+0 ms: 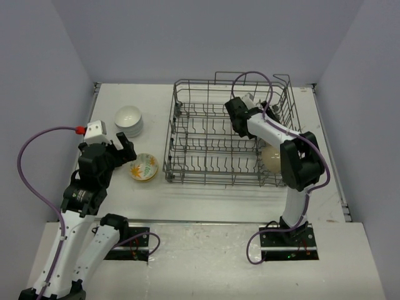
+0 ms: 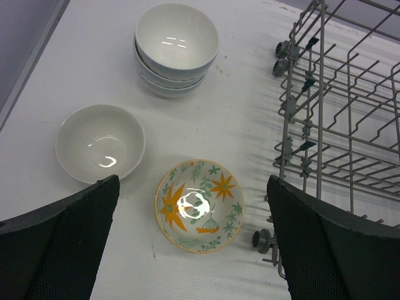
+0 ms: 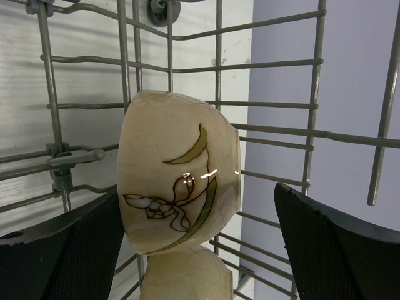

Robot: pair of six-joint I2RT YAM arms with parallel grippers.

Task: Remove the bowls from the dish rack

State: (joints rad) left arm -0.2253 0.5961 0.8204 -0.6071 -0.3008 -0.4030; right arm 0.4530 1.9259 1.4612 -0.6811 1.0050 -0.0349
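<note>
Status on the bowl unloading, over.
Left gripper open over floral bowl on table. Right gripper open, facing tan bowl in dish rack. Second tan bowl alongside; rack wires close behind.

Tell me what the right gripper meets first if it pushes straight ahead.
Probably the beige bowl with the flower drawing, on edge in the dish rack, dead ahead of the open right gripper; depth unclear.

Top: high, from rear, down on table (image 1: 206, 194). L wrist: close, downward, shares floral bowl (image 2: 199, 205) w/ top. R wrist: tight inside dish rack (image 3: 219, 62).
</note>
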